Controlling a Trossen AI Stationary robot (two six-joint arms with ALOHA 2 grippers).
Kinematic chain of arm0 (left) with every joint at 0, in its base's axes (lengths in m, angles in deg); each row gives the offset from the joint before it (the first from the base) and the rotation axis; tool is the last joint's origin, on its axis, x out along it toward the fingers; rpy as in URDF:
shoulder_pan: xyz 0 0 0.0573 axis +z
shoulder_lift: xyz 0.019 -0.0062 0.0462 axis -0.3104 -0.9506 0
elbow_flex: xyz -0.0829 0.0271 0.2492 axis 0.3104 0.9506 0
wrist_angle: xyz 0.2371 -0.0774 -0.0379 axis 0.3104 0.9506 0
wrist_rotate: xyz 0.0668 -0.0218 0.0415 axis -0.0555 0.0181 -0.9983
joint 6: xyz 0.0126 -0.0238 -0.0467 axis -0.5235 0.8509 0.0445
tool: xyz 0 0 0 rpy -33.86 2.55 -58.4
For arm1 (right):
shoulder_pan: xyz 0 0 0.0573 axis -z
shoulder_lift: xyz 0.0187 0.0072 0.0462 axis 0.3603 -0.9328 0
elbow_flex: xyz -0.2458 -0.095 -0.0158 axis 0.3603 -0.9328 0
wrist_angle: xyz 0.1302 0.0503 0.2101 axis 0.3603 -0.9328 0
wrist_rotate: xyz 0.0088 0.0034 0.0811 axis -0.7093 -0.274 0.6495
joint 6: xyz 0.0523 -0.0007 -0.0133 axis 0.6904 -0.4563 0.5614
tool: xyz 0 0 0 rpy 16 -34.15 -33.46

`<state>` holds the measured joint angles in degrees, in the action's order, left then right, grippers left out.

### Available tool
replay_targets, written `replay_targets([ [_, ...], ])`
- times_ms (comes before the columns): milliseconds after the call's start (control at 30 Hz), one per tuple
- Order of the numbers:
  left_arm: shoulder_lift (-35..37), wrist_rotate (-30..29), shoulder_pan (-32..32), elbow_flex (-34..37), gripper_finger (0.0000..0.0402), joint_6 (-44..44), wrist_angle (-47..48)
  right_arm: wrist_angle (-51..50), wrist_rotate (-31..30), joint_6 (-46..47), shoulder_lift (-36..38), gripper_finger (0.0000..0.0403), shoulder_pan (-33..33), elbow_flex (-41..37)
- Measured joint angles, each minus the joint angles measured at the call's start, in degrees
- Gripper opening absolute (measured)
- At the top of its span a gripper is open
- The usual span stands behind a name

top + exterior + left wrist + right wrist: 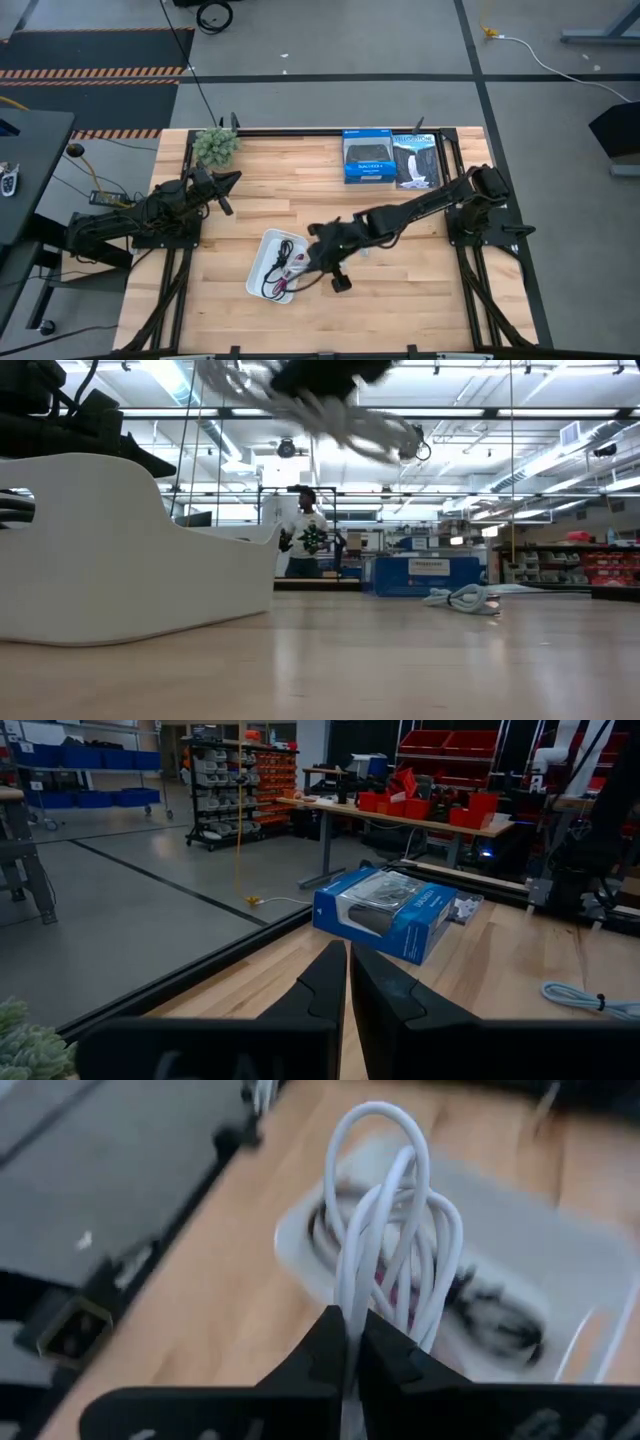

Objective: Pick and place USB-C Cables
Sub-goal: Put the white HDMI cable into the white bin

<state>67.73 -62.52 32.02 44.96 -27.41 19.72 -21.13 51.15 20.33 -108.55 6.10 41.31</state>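
Placement is the step in hand, by my judgement: the right gripper is clenched on the white cable and holds its loops in the air above the white tray, which sits toward six o'clock on the table. A black cable and a dark red cable lie in the tray. The next move likely calls for lowering the coil inside the tray's rim before letting go, so that no loop hangs over the edge. The left gripper waits near nine o'clock, its fingers pressed together on nothing. A light-blue cable lies loose on the wood, well apart from the tray. From table height the tray wall hides its contents, and the carried cable shows only as a blur at twelve o'clock.
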Motion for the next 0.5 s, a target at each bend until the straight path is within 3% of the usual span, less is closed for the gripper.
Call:
replay_targets([
  [300, 0.0, 0.0, 0.02, 0.0, 0.0025, 0.0, 0.01, -0.66, 4.09, -5.55, 0.02, 0.0017, 1.6, 11.81],
  [500, 0.0, 0.0, 0.02, 0.0, 0.0025, 0.0, 0.0, 4.46, 6.4, -5.96, 0.04, 0.0017, 2.18, 16.11],
])
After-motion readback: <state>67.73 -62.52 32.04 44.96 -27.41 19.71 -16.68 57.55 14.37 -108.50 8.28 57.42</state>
